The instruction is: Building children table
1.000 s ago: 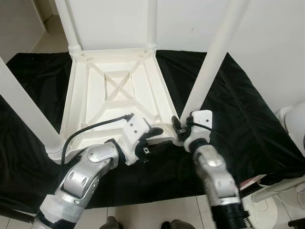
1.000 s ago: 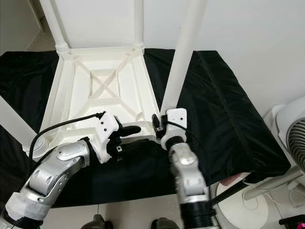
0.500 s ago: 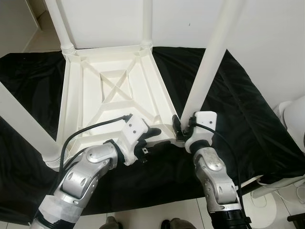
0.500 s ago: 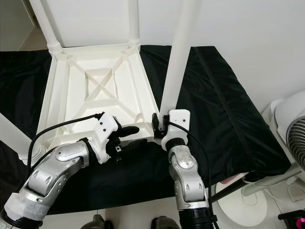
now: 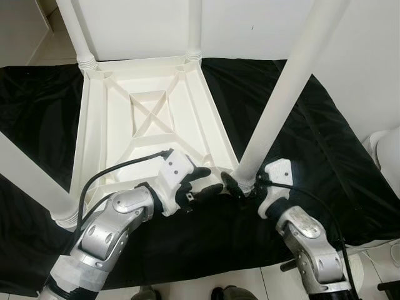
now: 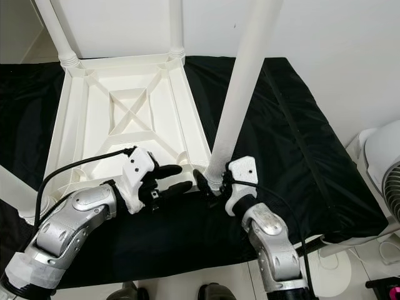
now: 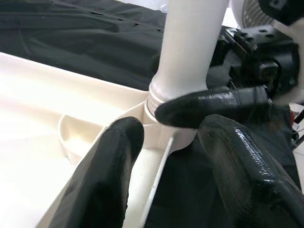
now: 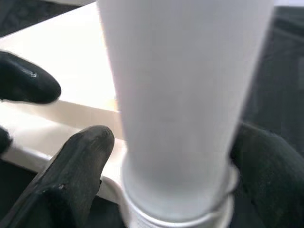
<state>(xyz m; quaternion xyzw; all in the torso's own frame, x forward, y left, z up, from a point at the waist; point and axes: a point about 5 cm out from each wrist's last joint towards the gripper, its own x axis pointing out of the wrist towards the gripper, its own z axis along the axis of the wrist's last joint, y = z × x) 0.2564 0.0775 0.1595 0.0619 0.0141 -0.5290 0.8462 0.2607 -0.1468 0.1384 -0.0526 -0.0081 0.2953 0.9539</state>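
Observation:
A white plastic children's table [image 5: 150, 112] lies upside down on a black cloth. Its near right leg [image 5: 281, 106] rises from the near right corner, leaning right. My right gripper [image 5: 242, 185] is open around that leg's base, one finger [image 8: 78, 166] on each side of the leg [image 8: 180, 95]. My left gripper [image 5: 206, 181] is open at the table's near rim beside that corner, one finger [image 7: 102, 175] over the underside and the other outside the rim. The right gripper's finger [image 7: 209, 107] is at the leg's collar.
Three other white legs stand up: near left [image 5: 25, 169], far left [image 5: 75, 31] and far middle [image 5: 195, 25]. The black cloth [image 5: 325, 156] drops off at its right and near edges. A white fan [image 6: 384, 162] stands at the right, and a white wall lies behind.
My right arm has swung out to the right, still around the leg's base, and the leg leans further right. The left gripper stays at the rim, fingers spread slightly wider.

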